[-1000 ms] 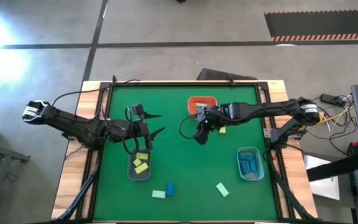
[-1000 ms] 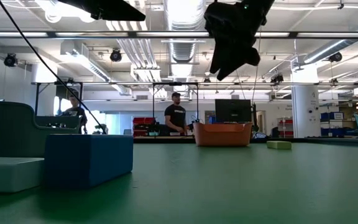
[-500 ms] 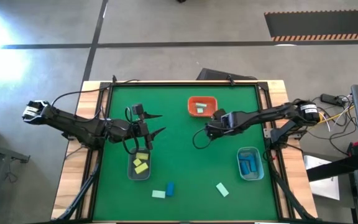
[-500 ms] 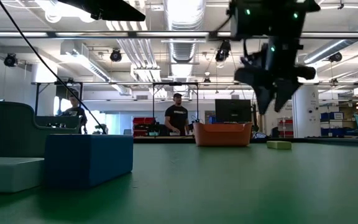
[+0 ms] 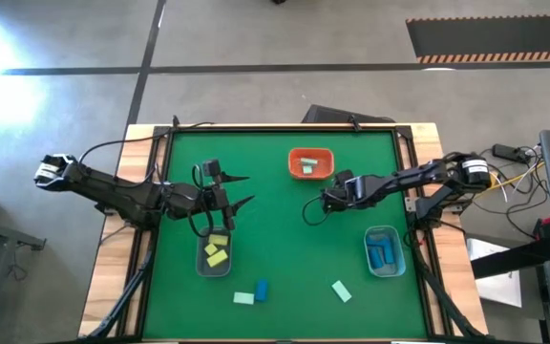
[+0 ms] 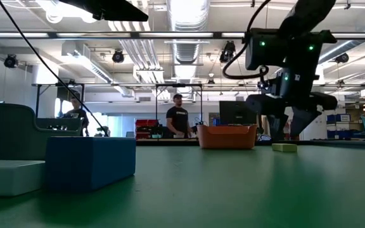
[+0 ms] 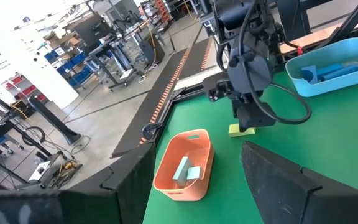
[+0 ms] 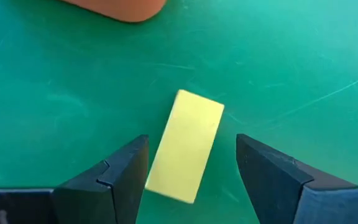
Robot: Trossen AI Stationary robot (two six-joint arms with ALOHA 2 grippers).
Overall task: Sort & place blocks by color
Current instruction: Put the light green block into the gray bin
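My right gripper point(image 5: 334, 198) is open and points down over a yellow block point(image 8: 188, 146) lying flat on the green mat. Its two fingers stand on either side of the block, apart from it. In the low view my right gripper point(image 6: 288, 120) hangs a little above the block point(image 6: 284, 147). My left gripper point(image 5: 247, 188) waits open, raised beyond the clear bin point(image 5: 214, 255), which holds yellow blocks. Near the table's near edge lie a mint block point(image 5: 243, 298), a blue block point(image 5: 261, 288) and another mint block point(image 5: 342, 291).
The orange tray point(image 5: 310, 162) with mint blocks sits just beyond my right gripper, toward the far edge. The bluish bin point(image 5: 383, 250) with blue blocks stands near the right edge. Bare mat lies in the middle of the table. People stand in the room behind.
My right gripper has drawn back toward the table's right edge and come down, from high above the mat to just over the yellow block, which its fingers now straddle. The block has not moved.
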